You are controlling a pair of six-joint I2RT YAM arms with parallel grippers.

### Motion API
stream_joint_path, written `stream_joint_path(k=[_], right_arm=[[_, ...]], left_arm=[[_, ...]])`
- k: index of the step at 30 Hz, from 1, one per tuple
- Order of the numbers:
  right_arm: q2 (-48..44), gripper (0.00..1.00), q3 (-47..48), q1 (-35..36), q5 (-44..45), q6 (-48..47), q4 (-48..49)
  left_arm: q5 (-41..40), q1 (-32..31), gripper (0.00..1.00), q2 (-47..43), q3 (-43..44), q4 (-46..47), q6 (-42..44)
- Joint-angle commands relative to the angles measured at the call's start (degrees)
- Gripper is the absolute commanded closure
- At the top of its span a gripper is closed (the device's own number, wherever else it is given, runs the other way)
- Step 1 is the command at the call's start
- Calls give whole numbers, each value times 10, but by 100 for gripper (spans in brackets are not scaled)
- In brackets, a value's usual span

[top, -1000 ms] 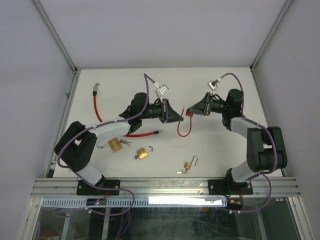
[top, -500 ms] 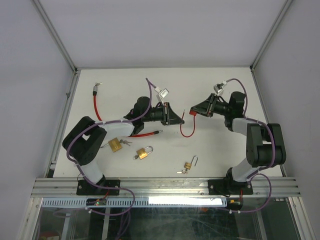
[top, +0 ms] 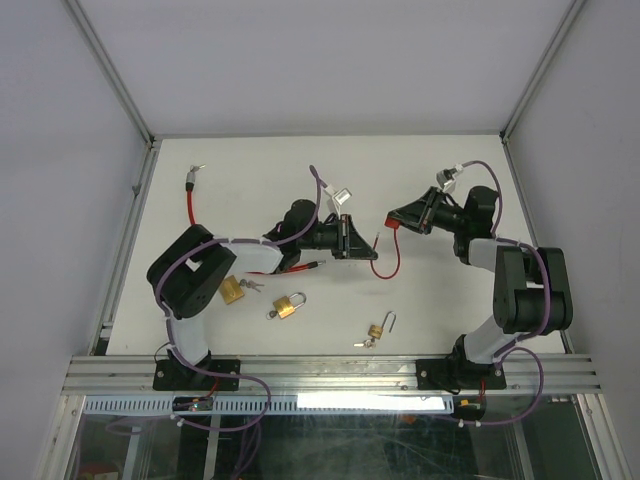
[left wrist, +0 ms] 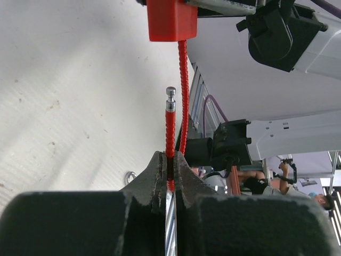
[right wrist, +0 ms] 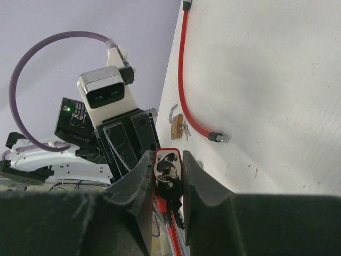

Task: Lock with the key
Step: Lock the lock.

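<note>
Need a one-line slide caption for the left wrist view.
Left claw pinches the red cable just below its metal tip, aimed at the red lock body, not yet inserted.

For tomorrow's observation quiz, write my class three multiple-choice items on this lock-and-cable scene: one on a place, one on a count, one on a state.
1. Where does the loose red cable lie?
A. on the left half of the table
B. on the right half
C. inside a box

2. How many brass padlocks are on the table?
A. two
B. three
C. five

3. What is the left gripper doing?
A. standing open
B. shut on a padlock
C. shut on the cable end of the red lock

Answers:
1 A: the top view shows it running down the left side.
2 B: three lie nearer the arm bases than the grippers.
3 C: the left wrist view shows the fingers pinching the cable below its metal tip.
</note>
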Motion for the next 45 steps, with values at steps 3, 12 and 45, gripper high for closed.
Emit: stream_joint_path(k=[3, 12, 45], right_arm=[[-4, 100, 3, 0, -1, 12, 33], [0, 100, 3, 5, -7, 18, 42], [-3, 100, 5, 18, -18, 17, 44]], left_arm=[[26, -15, 100, 12, 48, 33, -10], [35, -19, 100, 35, 70, 33, -13], [27, -11, 100, 52, 96, 21, -20]])
